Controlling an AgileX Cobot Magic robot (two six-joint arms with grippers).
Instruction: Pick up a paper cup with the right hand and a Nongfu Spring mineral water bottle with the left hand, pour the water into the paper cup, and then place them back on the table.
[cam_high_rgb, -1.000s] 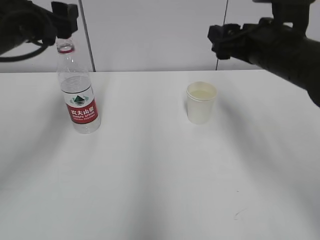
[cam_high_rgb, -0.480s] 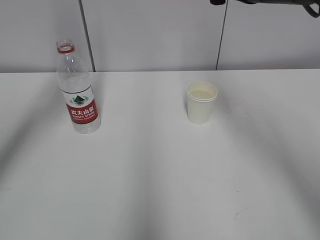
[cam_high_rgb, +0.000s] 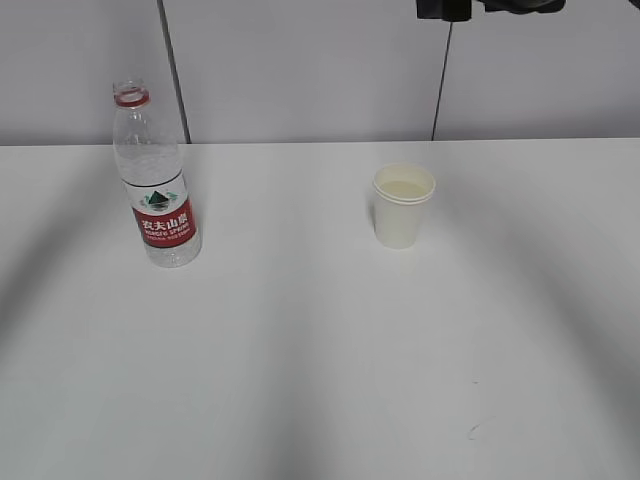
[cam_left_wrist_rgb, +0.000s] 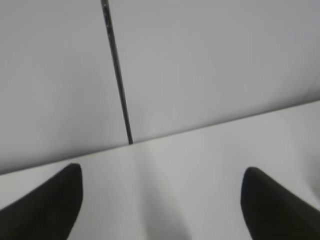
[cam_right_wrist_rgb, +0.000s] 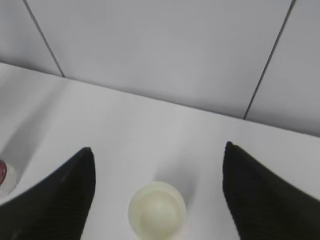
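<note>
Both end effectors are raised clear of the counter and empty. The right end effector (cam_right_wrist_rgb: 157, 195) shows its two dark fingers spread wide apart in its wrist view, with the paper cup (cam_right_wrist_rgb: 156, 209) framed on the counter well below and between them; in the exterior view only a dark scrap of that arm (cam_high_rgb: 490, 8) shows at the top edge. The left end effector (cam_left_wrist_rgb: 160, 200) also has its fingers set wide apart, looking at bare counter and the grey wall panels, with no bottle in its view.

Nearest on the white counter (cam_high_rgb: 320, 380) is a small dark scuff. Farther back, right of centre, the paper cup (cam_high_rgb: 403, 206) stands upright with only its pale inside visible. Well apart to its left stands the Nongfu Spring mineral water bottle (cam_high_rgb: 155, 180), upright, uncapped, red ring at the neck, with water apparently low in it.

Judging by this, nothing has been picked up or poured yet, and what comes next is reaching down to the cup and the bottle. Doing that well means closing in without knocking the open bottle, which would tip easily.

The bottle's red label carries a green mountain logo and white Chinese characters; smaller print beneath is too small to read. The cup is unmarked.
</note>
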